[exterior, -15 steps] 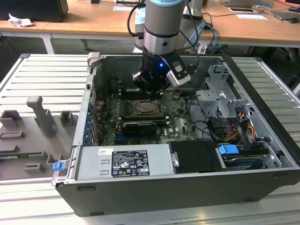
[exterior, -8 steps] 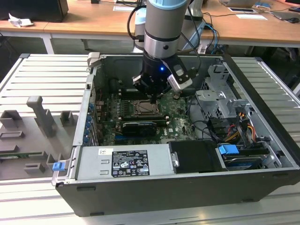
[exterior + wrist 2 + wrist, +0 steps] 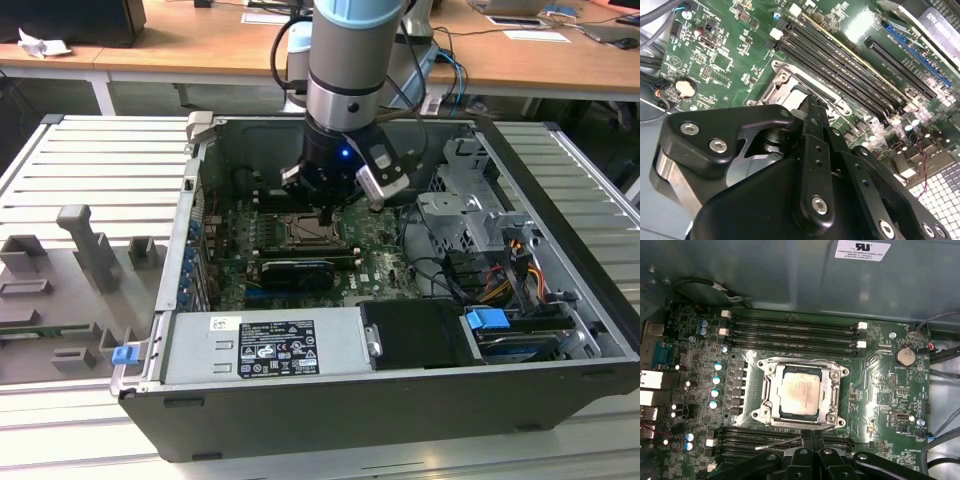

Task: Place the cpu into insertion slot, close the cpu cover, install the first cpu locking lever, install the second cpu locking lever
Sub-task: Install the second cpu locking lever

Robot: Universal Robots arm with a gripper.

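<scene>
Motherboard (image 3: 880,390), cpu (image 3: 800,392) beside claw (image 3: 812,436)

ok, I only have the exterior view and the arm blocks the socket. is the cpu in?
Observer: Yes. In the first wrist view the cpu lies seated and flat.
Operator: cover?
Observer: The cpu cover is down, lying flat around the chip.
Operator: and the tool?
Observer: The tool is at the cover's edge with its fingers together, next to a thin wire lever that angles away from the frame.
</scene>
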